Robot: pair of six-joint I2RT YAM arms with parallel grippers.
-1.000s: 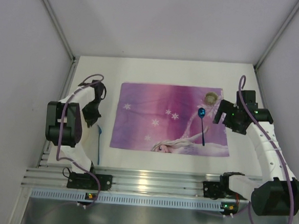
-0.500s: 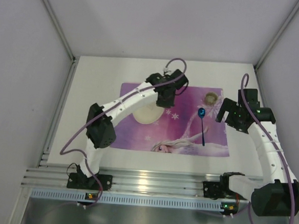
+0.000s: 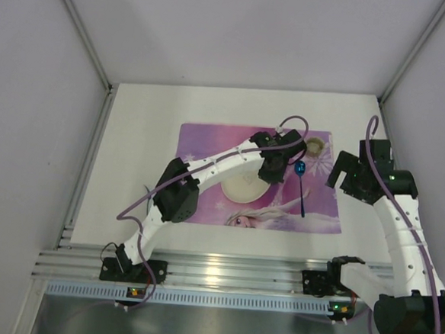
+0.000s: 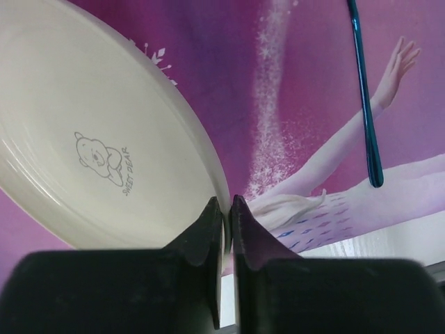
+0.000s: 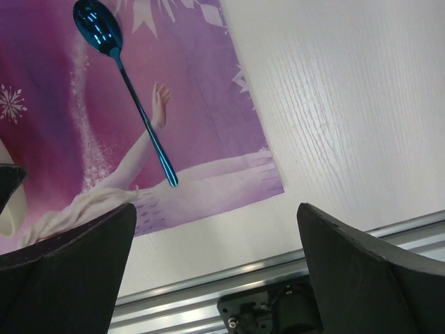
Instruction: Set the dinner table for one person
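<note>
My left gripper (image 4: pixel 227 207) is shut on the rim of a cream plate (image 4: pixel 104 139) with a small bear print, and the plate is tilted over the purple placemat (image 4: pixel 292 62). From above, the left gripper (image 3: pixel 271 170) reaches across the placemat (image 3: pixel 208 147), with the plate (image 3: pixel 241 187) just below it. A blue spoon (image 3: pixel 302 186) lies on the mat's right part, also seen as the spoon (image 5: pixel 132 97) in the right wrist view. My right gripper (image 3: pixel 341 172) hangs open beside the mat's right edge, over the white dinner table (image 3: pixel 141 123); between its fingers (image 5: pixel 215 209) is nothing.
A small round tan cup (image 3: pixel 314 147) stands at the placemat's far right corner, close to the left wrist. A ribbed aluminium rail (image 5: pixel 208 292) runs along the table's near edge. Grey walls close in the table on both sides and at the back.
The left arm has swung from the table's left side across to the middle-right of the placemat, carrying the plate. The right arm has drawn slightly back to the right.
</note>
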